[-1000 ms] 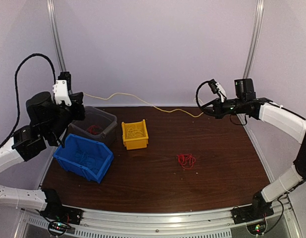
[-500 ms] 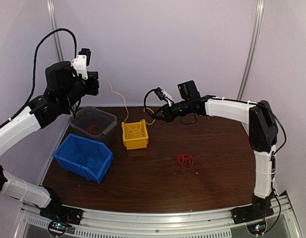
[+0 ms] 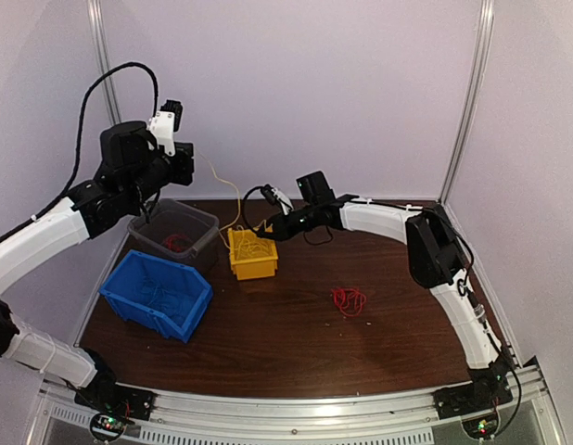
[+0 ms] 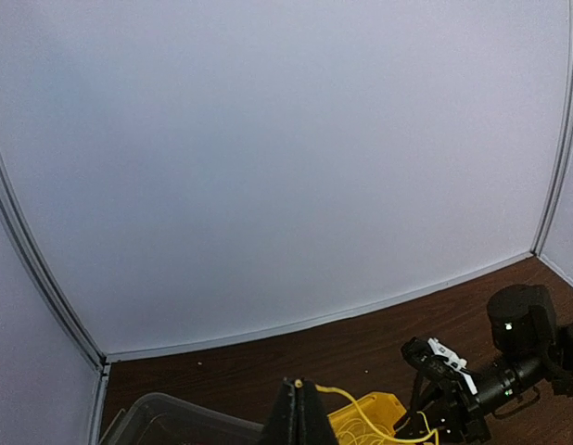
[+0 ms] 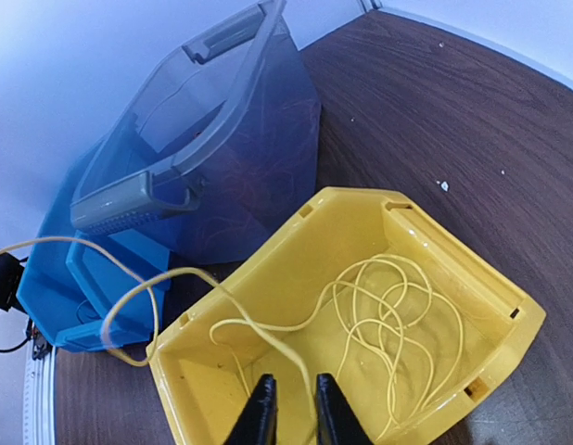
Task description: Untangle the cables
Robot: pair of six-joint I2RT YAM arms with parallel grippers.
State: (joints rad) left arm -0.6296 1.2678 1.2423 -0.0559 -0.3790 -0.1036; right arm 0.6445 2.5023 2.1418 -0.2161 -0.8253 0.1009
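Top view, working across from 9 o'clock. An open-fronted blue plastic bin (image 3: 199, 308) sits on the dark brown wooden desk (image 3: 407, 324), at about 8 o'clock from the desk's middle. We make out faint thin strands inside it, but their colour is uncertain against the plastic. Just behind it, toward 12 o'clock, stands a translucent grey plastic tub (image 3: 203, 243) with a small clump of red strands (image 3: 175, 243) on its floor. We cannot tell whether the two containers touch.

The left tool (image 4: 297, 397) hangs high above the grey tub, off the desk. Its own camera shows the fingers pressed together, with the end of a thin yellow cable (image 5: 356, 315) pinched at the tips. From there the cable falls in a slack curve toward 4 o'clock. It drops into a small yellow plastic bin (image 3: 254, 269) that stands just at 3 o'clock of the grey tub. Most of the cable lies in loose loops on that bin's floor, and one loop hangs outside its wall on the blue-bin side.

The right tool (image 5: 294, 415) hovers directly over the yellow bin, its arm reaching in from 3 o'clock. Its fingers are parted by a narrow gap, wider than the cable. A strand runs toward the gap, but we see nothing gripped.

At 4 o'clock from the yellow bin, a loose red tangle of thin cable (image 3: 349, 299) lies alone on the bare desk, well apart from the bins and arms.
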